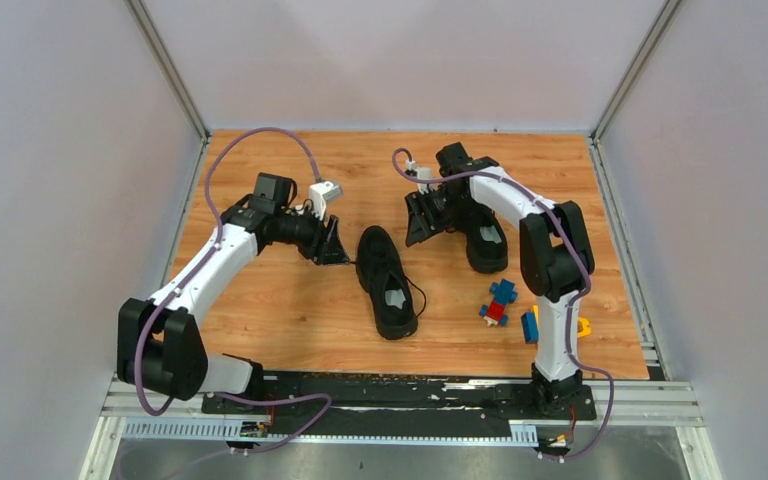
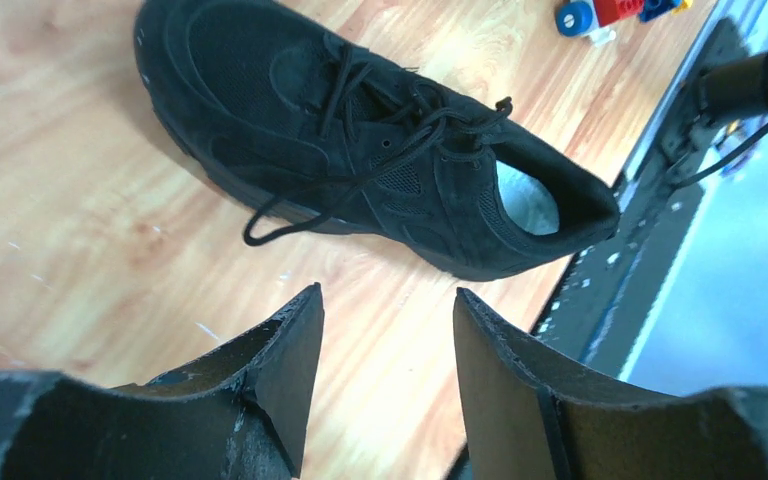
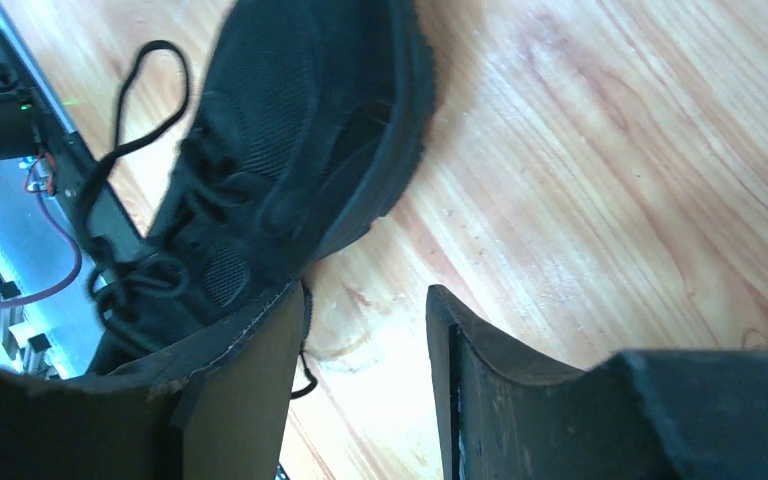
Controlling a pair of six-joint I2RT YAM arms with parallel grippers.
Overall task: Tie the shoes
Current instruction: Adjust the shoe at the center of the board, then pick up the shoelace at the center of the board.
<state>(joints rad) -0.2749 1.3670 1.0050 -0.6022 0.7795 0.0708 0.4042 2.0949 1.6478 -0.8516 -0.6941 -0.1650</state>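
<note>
Two black sneakers lie on the wooden table. One shoe (image 1: 385, 283) lies in the middle with its pale insole showing and its laces loose. It also shows in the left wrist view (image 2: 360, 140) and in the right wrist view (image 3: 290, 130). The other shoe (image 1: 487, 240) lies to the right, partly hidden by the right arm. My left gripper (image 1: 332, 250) is open and empty, just left of the middle shoe's toe; bare wood shows between its fingers (image 2: 388, 300). My right gripper (image 1: 422, 225) is open and empty, between the two shoes (image 3: 365, 295).
Small toy blocks (image 1: 501, 300) lie at the front right, with a blue one (image 1: 530, 326) and a yellow one (image 1: 583, 326) by the right arm's base. They show in the left wrist view (image 2: 600, 12). Grey walls enclose the table; a black rail (image 1: 400, 390) runs along the near edge.
</note>
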